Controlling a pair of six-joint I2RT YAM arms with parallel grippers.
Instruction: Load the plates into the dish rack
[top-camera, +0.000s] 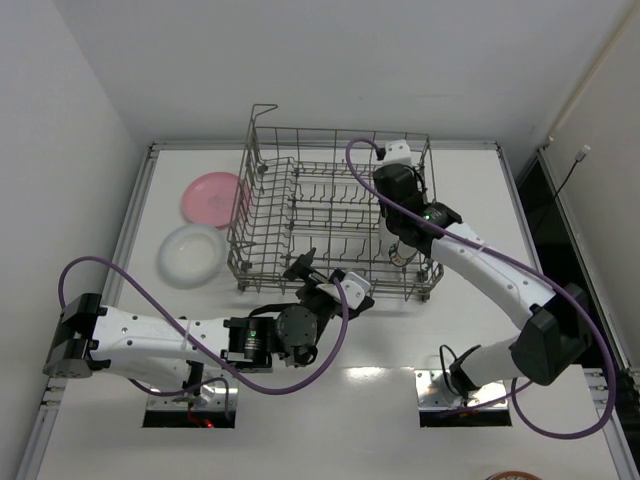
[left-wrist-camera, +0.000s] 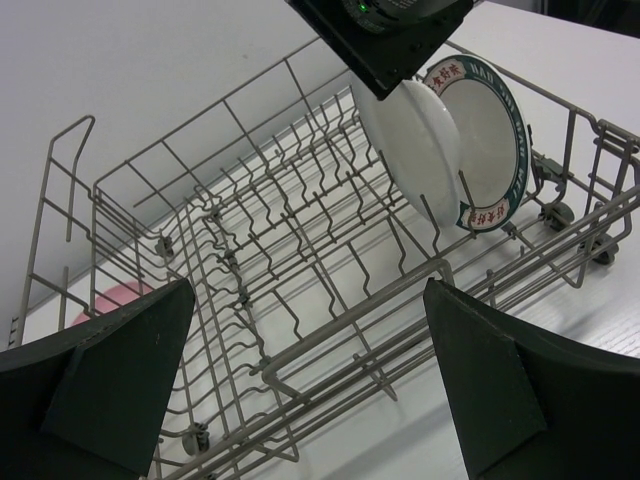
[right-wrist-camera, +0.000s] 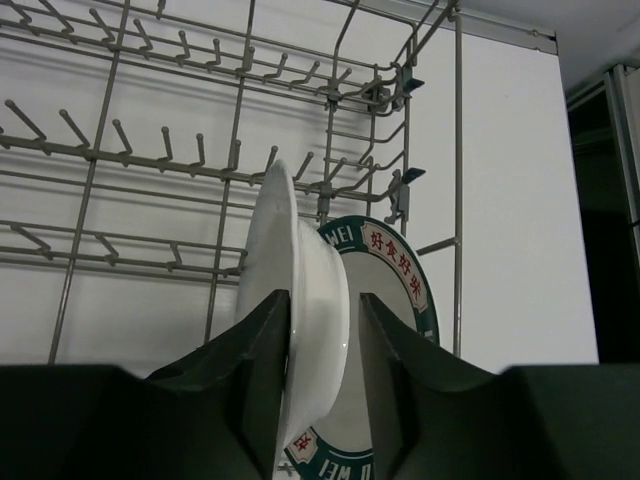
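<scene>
The grey wire dish rack (top-camera: 262, 215) stands mid-table. Inside its right end a white deep plate (right-wrist-camera: 300, 250) stands on edge between tines, next to the teal-rimmed plate (right-wrist-camera: 405, 285). Both also show in the left wrist view, white (left-wrist-camera: 415, 150) and teal-rimmed (left-wrist-camera: 492, 135). My right gripper (right-wrist-camera: 322, 295) straddles the white plate from above; the left finger touches it and a small gap shows at the right finger. My left gripper (left-wrist-camera: 308, 290) is wide open and empty at the rack's front rail (left-wrist-camera: 340, 325). The pink plate (top-camera: 210, 197) and the second white plate (top-camera: 192, 254) lie on the table left of the rack.
The rack's tall wire sides (right-wrist-camera: 455, 150) close in round my right gripper (top-camera: 402, 248). The left arm lies along the near table, with my left gripper (top-camera: 325, 280) at the rack's front. A dark gap (top-camera: 545, 205) runs past the table's right edge.
</scene>
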